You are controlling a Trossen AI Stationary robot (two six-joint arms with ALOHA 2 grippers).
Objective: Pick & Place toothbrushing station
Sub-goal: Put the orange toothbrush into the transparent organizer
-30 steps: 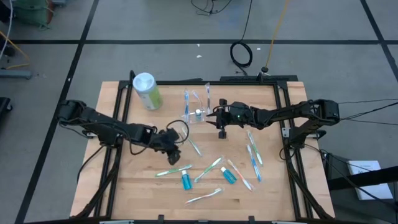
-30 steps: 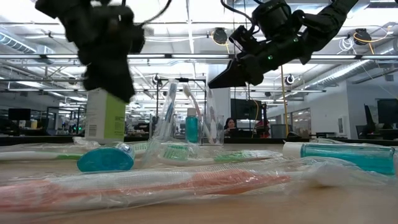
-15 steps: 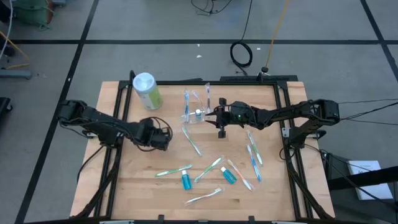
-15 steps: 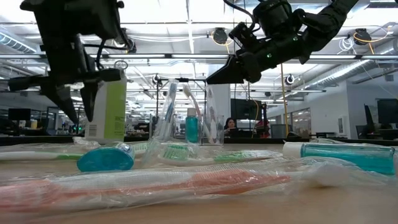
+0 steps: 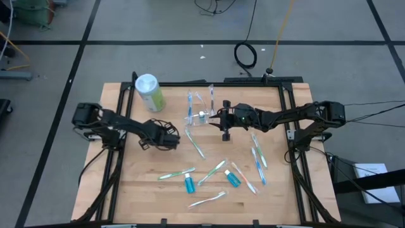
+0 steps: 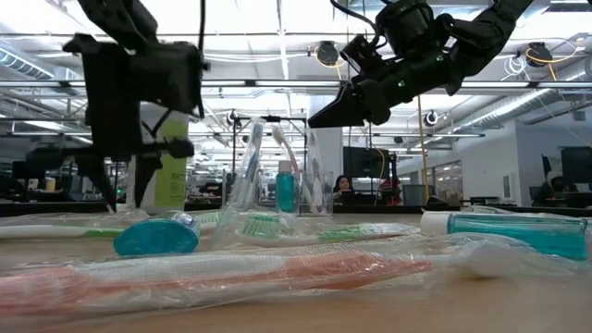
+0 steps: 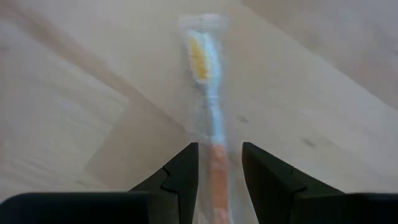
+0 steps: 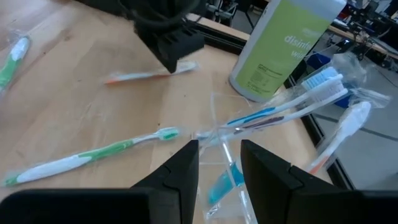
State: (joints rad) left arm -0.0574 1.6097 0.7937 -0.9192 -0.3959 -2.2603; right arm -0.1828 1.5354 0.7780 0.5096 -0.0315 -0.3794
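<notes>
1. Left gripper (image 5: 171,136) sits mid-left, jaws apart, straddling a wrapped orange toothbrush (image 7: 210,118), not clamped.
2. Right gripper (image 5: 225,120) hovers unclenched, holding nothing, beside the toothbrushing station (image 5: 201,109), upper centre.

Canister (image 5: 149,92) stands left of the toothbrushing station (image 5: 201,109).

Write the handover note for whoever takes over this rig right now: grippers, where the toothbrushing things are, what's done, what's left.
Left gripper: open, straddling a wrapped orange toothbrush lying on the table, not gripped.
Right gripper: open, empty, beside the clear holder.
Done: a few brushes and a blue tube stand in the holder.
Left: wrapped brushes and two blue tubes scattered on the table.
</notes>
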